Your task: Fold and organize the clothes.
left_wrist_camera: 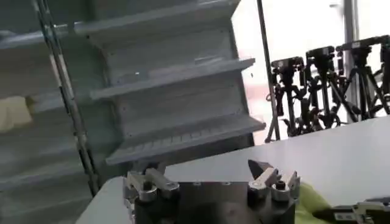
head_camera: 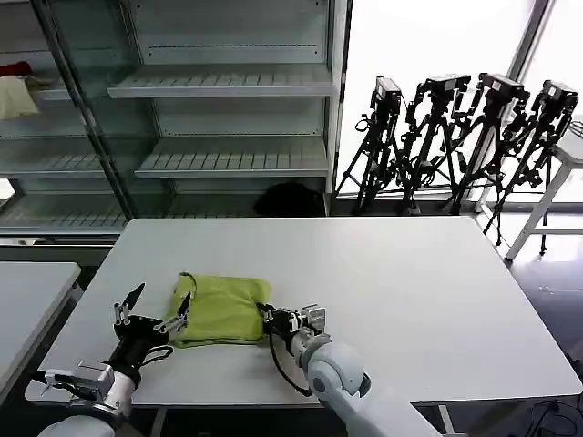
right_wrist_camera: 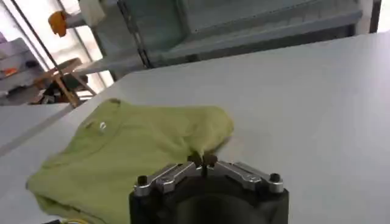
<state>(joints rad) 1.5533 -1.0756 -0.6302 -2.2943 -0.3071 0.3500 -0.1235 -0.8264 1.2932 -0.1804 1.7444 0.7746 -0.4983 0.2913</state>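
Observation:
The clothes are one lime yellow-green T-shirt [head_camera: 221, 308], folded into a compact, slightly wrinkled pad near the front left of the white table [head_camera: 392, 282]. My right gripper [head_camera: 266, 315] lies low at the pad's right edge. In the right wrist view its tips [right_wrist_camera: 202, 159] meet, pinching the hem of the T-shirt [right_wrist_camera: 122, 152]. My left gripper [head_camera: 161, 297] stands wide open just left of the pad, one finger close to the fabric. Nothing lies between its fingers [left_wrist_camera: 265, 176] in the left wrist view, where a corner of the T-shirt [left_wrist_camera: 312, 198] shows beside it.
Glass-fronted shelving [head_camera: 219, 118] stands behind the table, with a cream cloth bundle [head_camera: 16, 96] on a left shelf. Several black tripods [head_camera: 455, 137] stand at the back right. A second table [head_camera: 27, 291] adjoins on the left. The table's right half is bare.

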